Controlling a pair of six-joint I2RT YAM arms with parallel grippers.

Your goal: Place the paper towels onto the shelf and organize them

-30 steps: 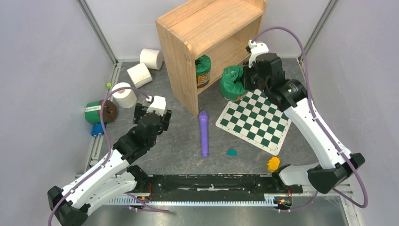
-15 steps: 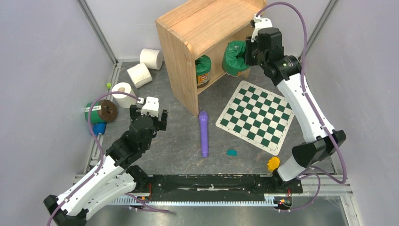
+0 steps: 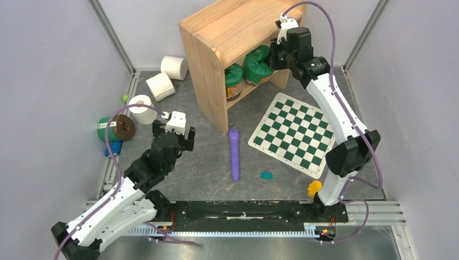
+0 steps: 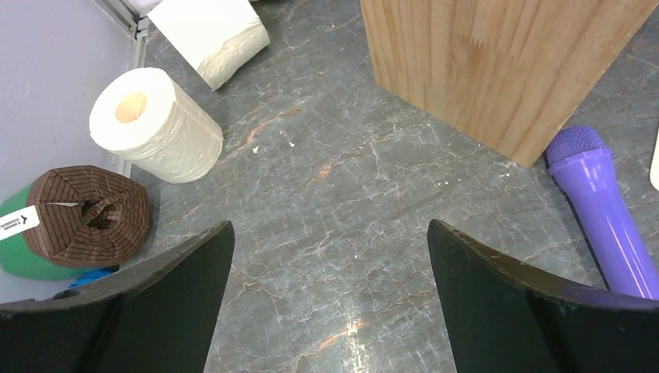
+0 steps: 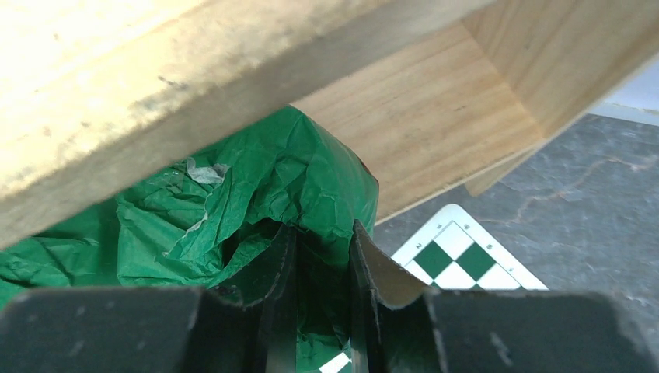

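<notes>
- Left tool (image 4: 328, 233): jaws wide, empty; the three paper towels (image 3: 143, 108) lie on the table (image 3: 205, 157) ahead-left of it, none shelved yet.
- Right tool (image 5: 320, 233): clamped on a crumpled green bundle (image 3: 255, 65), which it has lifted off the table into the shelf (image 3: 208, 70), likely tidying room there.

The three paper towels (image 3: 142, 108) are plain white with pale tan cores. The shelf (image 3: 238, 24) is light natural wood with a visible grain, and the table (image 3: 205, 162) is dark grey, veined like marble. The board (image 3: 295, 132) carries a green-and-white check, the crumpled bundle (image 3: 257, 65) is bright green, the canister (image 3: 108, 130) is green with a ribbed brown lid, and the microphone-shaped toy (image 3: 234, 153) is purple.
</notes>
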